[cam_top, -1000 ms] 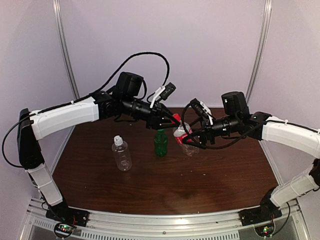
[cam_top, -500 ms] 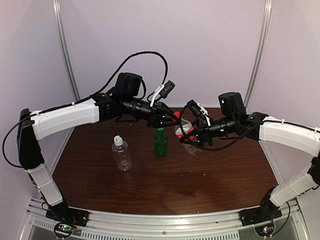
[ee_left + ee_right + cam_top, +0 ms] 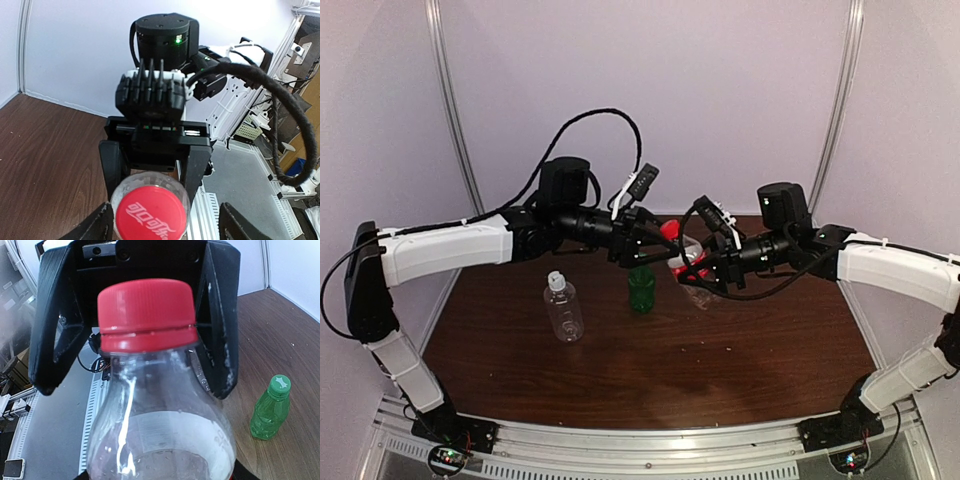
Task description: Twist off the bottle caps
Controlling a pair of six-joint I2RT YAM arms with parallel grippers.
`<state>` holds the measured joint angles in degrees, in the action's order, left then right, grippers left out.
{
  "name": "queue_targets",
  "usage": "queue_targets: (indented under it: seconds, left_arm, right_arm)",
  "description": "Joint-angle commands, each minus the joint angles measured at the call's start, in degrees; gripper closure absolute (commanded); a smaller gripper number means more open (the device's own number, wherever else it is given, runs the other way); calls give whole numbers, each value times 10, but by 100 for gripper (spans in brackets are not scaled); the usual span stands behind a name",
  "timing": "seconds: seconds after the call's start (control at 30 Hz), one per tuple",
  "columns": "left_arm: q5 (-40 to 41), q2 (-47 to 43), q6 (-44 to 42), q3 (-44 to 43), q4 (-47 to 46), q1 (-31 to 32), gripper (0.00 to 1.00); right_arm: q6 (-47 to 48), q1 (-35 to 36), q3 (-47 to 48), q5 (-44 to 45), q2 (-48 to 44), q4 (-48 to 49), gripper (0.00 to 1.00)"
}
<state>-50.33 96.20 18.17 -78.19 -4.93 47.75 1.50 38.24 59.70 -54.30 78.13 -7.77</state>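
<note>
A clear bottle with a red label [image 3: 688, 268] hangs tilted above the table, and my right gripper [image 3: 696, 268] is shut on its body. In the left wrist view its black fingers [image 3: 113, 162] clasp the bottle from behind. The red cap [image 3: 668, 230] [image 3: 150, 213] [image 3: 145, 314] sits on the neck. My left gripper [image 3: 653, 243] [image 3: 165, 226] is open around that cap, with a gap on each side of its fingers [image 3: 219, 325]. The green bottle [image 3: 641, 289] [image 3: 270, 412] stands upright below with its green cap [image 3: 280, 383] on. Left of it stands a clear bottle [image 3: 564, 312] with a white cap [image 3: 555, 281].
The dark wooden table [image 3: 740, 360] carries only the two standing bottles. A black cable [image 3: 590, 120] loops above the left arm. Metal frame posts [image 3: 450, 110] rise at the back corners, and a rail [image 3: 650, 440] runs along the near edge.
My left gripper has opened off the red cap and stayed at about the same height. The right gripper has closed on the red-label bottle and lifted it slightly.
</note>
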Motion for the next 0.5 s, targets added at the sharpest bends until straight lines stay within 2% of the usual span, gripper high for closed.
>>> queue_targets:
  seconds: [0.0, 0.13, 0.23, 0.47]
  left_arm:
    - [-26, -31, 55, 30, -130, -12, 24]
    - [-37, -39, 103, 56, -205, -23, 23]
    - [-43, -32, 118, 50, -221, -24, 26]
    - [-58, -7, 149, 33, -247, -24, 44]
  right_arm:
    - [-15, 4, -9, -37, -5, 42, 55]
    - [-35, 4, -15, -48, -5, 53, 55]
    - [-42, 6, -15, -55, -4, 60, 56]
    - [-47, 8, -15, -57, -4, 66, 56]
